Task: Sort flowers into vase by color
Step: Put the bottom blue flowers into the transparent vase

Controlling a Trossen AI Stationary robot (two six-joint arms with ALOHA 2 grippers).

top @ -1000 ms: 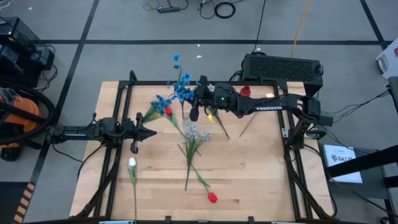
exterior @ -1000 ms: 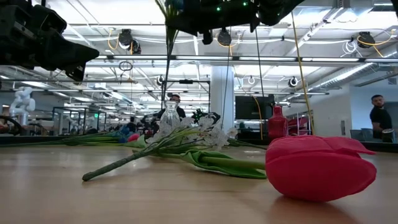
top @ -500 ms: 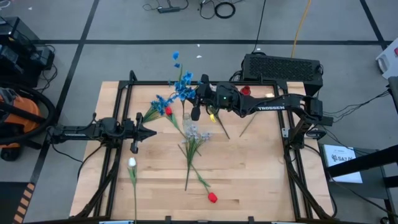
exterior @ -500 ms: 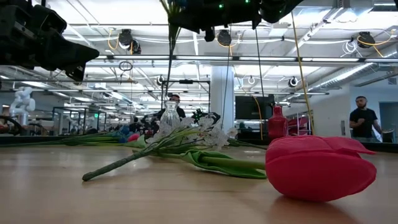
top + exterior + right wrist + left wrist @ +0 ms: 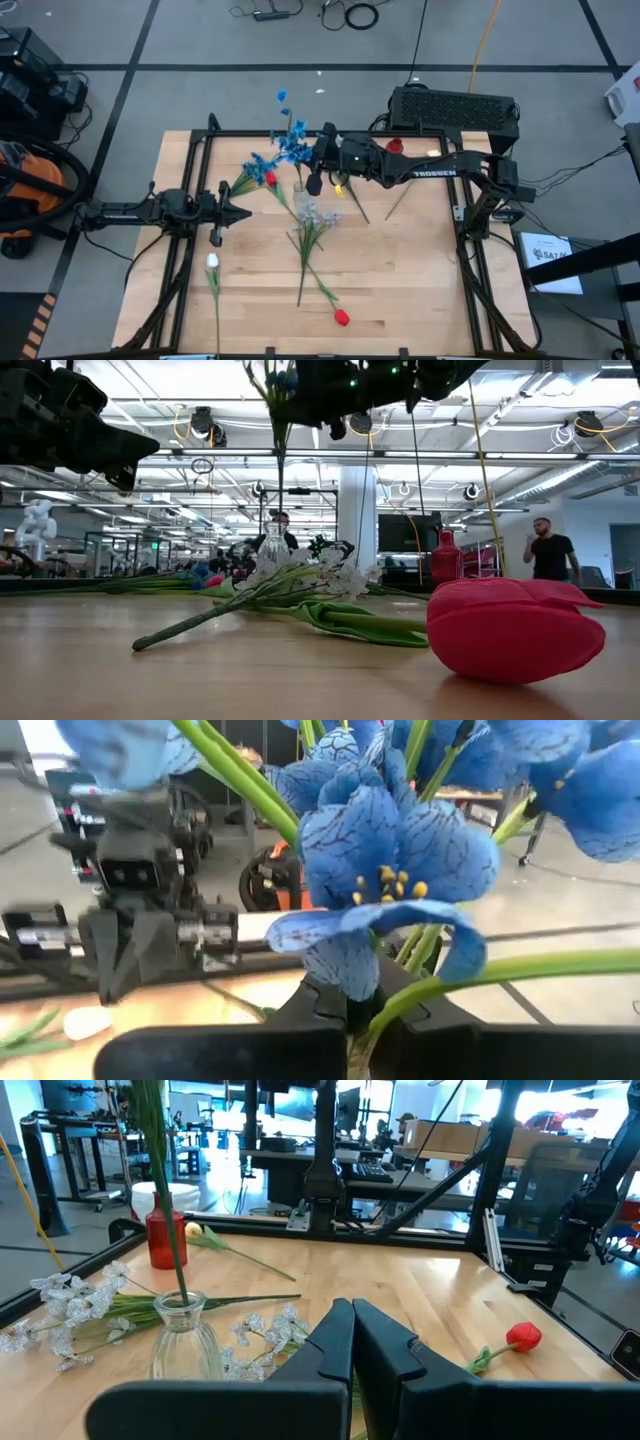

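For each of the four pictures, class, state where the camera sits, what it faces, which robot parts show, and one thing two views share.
High view: overhead, looking down on the table; both arms show.
Low view: at tabletop height, facing the room past a red tulip; arms overhead.
Left wrist view: behind the shut left gripper, facing the clear vase.
Right wrist view: behind the right gripper, shut on the blue flower.
Shared: the clear vase, also in the low view.

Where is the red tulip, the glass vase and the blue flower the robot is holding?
red tulip [image 5: 510, 628], low view, on its petals.
glass vase [image 5: 186, 1342], left wrist view, on its belly.
blue flower [image 5: 385, 860], right wrist view, on its middle petals.
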